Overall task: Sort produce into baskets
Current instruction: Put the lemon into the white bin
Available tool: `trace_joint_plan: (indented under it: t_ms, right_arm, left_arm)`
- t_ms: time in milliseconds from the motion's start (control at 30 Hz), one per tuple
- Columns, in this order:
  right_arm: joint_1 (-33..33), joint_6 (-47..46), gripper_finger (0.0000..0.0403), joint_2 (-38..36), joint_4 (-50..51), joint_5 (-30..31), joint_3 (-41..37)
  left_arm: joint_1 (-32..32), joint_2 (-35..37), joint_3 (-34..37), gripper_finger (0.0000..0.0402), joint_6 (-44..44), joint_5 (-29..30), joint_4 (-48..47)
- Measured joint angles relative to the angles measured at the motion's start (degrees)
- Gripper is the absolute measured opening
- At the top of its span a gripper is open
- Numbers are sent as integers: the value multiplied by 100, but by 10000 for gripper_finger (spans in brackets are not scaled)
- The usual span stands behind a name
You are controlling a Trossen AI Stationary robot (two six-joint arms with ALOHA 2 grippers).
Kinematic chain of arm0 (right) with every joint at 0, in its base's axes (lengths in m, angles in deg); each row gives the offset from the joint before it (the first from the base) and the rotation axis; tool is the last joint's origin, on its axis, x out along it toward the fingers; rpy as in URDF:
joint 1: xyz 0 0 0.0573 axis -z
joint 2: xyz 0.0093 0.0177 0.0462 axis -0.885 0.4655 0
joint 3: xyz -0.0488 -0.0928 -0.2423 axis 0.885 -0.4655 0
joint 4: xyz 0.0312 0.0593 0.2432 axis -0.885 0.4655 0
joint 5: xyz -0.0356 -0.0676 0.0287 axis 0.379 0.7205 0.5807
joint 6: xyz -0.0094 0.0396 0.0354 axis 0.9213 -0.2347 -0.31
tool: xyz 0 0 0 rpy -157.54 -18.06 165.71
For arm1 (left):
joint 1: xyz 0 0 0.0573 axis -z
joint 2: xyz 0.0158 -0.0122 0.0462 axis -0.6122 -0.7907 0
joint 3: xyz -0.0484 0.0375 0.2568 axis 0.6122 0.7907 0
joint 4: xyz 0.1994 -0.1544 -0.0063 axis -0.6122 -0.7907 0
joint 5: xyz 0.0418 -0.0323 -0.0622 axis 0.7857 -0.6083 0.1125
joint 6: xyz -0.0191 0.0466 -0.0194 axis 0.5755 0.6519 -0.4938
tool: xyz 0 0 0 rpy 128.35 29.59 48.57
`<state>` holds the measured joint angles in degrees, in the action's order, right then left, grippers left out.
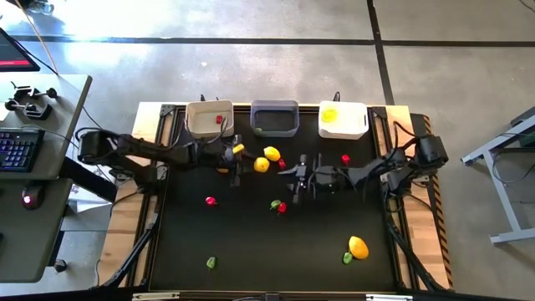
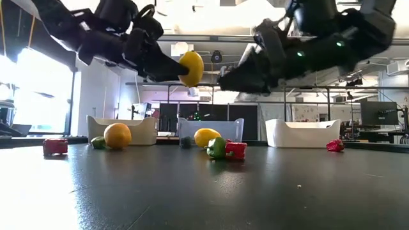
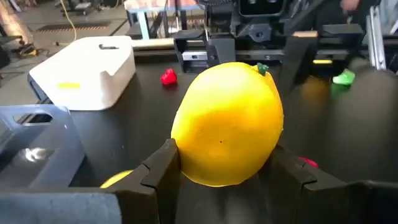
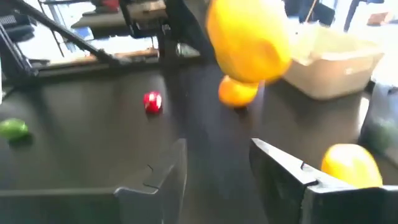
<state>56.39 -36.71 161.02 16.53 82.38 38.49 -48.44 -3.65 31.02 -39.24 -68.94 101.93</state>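
Left tool [image 3: 224, 177]: pinching a yellow lemon [image 3: 228, 123] between both fingers, held above the counter [image 1: 251, 242], just in front of the dark grey basket. Right tool [image 4: 217, 165]: fingers spread, holding nothing, hanging over the counter in front of the white basket [image 1: 343, 119]. Dark grey basket [image 1: 274, 117]: between the other two. Loose produce: second lemon [image 1: 272, 153] just right of the left tool, orange piece beneath the tool; red piece [image 1: 211, 201] nearer the front.

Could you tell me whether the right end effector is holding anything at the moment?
No, the right end effector stands open and empty above the black table, while the yellow lemon-like piece sits in the other arm's grip.
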Motion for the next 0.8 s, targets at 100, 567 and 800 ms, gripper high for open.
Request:
trace_joint_plan:
  t_ms: [100,567,800]
  right_arm:
    - [132,200,165,0,108,-193,248]
    - [340,1614,277,0,1744,701,1642]
    - [455,1737,286,0,1874,274,1714]
  left_arm:
    - [-270,-98,-2,153,-57,-267,133]
    - [-516,-520,0,153,-283,-527,567]
    - [-501,-529,-94,154,-345,-711,650]
